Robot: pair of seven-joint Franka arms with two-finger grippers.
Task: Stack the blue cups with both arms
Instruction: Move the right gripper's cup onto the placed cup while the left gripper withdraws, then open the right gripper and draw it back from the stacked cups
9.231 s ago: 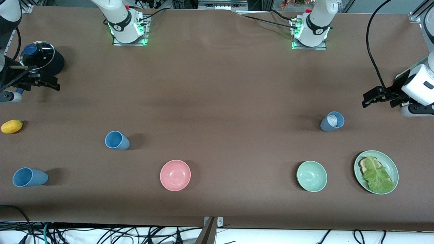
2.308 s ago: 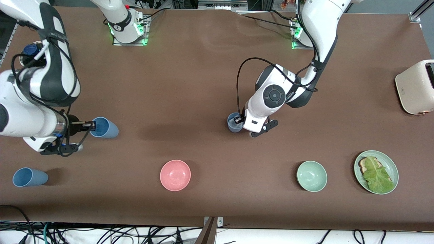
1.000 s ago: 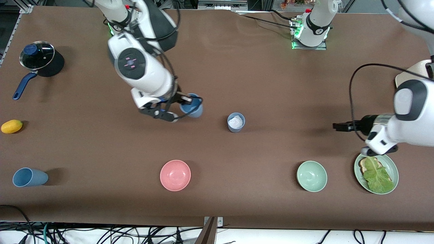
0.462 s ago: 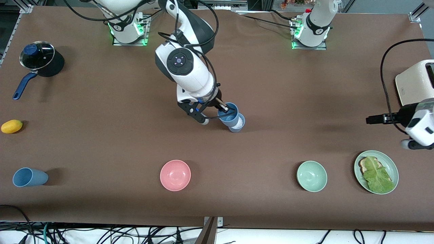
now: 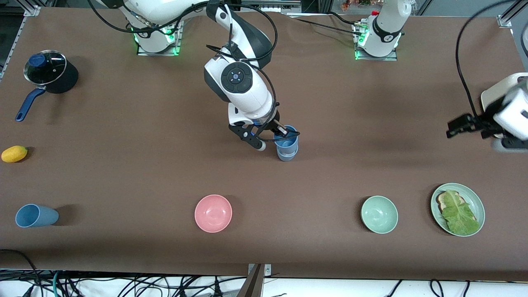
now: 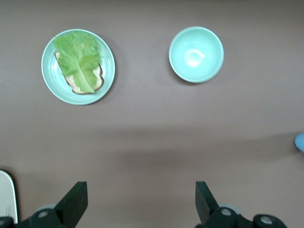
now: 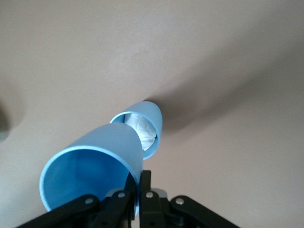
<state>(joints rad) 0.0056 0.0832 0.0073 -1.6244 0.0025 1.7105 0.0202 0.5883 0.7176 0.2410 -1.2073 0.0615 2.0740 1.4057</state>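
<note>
My right gripper (image 5: 282, 132) is shut on the rim of a sky-blue cup (image 5: 287, 140) and holds it upright over a duller grey-blue cup (image 5: 287, 154) that stands mid-table. In the right wrist view the held sky-blue cup (image 7: 95, 166) is pinched by its wall and the grey-blue cup (image 7: 145, 126) below has white crumpled paper inside. A third blue cup (image 5: 35, 215) stands upright at the right arm's end of the table. My left gripper (image 5: 458, 126) is open and empty, up over the table's left-arm end; its fingers (image 6: 71, 206) stand wide apart.
A pink bowl (image 5: 213, 213) and a pale green bowl (image 5: 379, 214) sit nearer the front camera. A green plate (image 5: 474, 204) holds toast and lettuce. A toaster (image 5: 493, 97), a lidded black pot (image 5: 49, 72) and a yellow fruit (image 5: 14, 153) sit near the table's ends.
My right gripper has carried the sky-blue cup from beside the grey-blue cup to directly over it and turned it upright. My left arm has risen away toward the toaster.
</note>
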